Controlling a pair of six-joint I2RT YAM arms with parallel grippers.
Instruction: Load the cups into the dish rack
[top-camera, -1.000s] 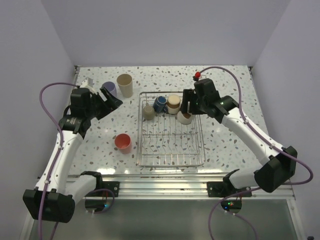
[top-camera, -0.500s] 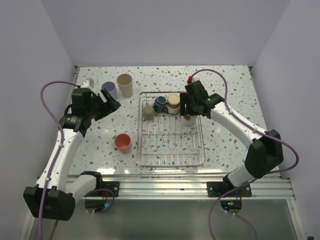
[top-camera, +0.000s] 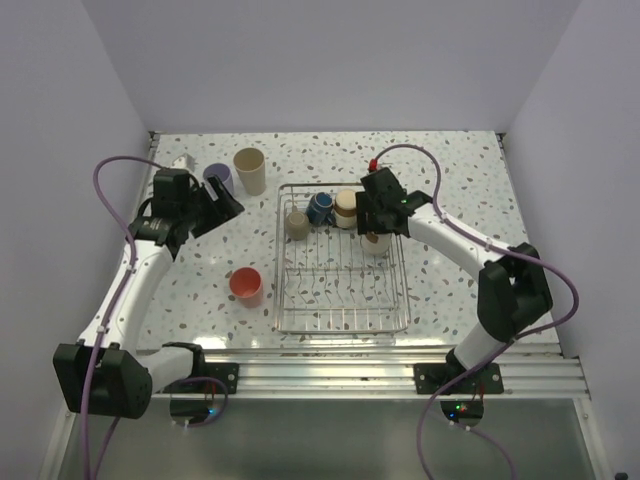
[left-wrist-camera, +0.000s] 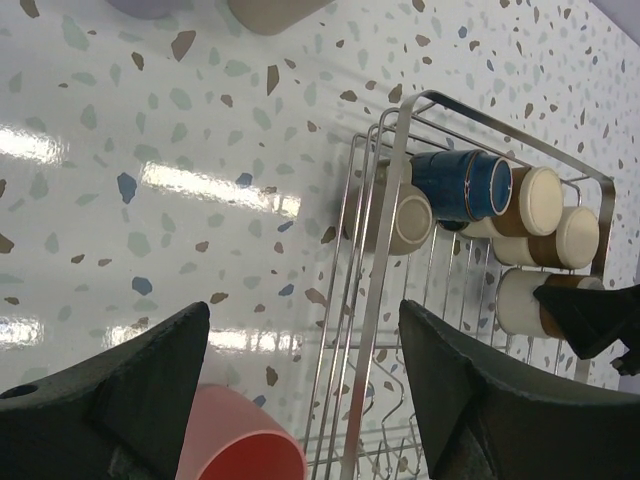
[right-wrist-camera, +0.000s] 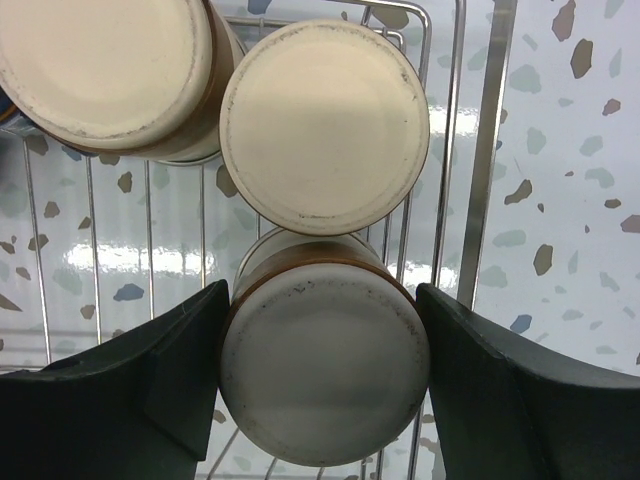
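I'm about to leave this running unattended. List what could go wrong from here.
1. The right gripper holds a cream cup close beside a neighbouring cup in the dish rack; lowering or releasing it may knock that cup.
2. One finger sits near the rack's side wire and could catch on it when opening.
3. The coral cup below the open left gripper stands near the rack wall; a finger may strike wire going down.
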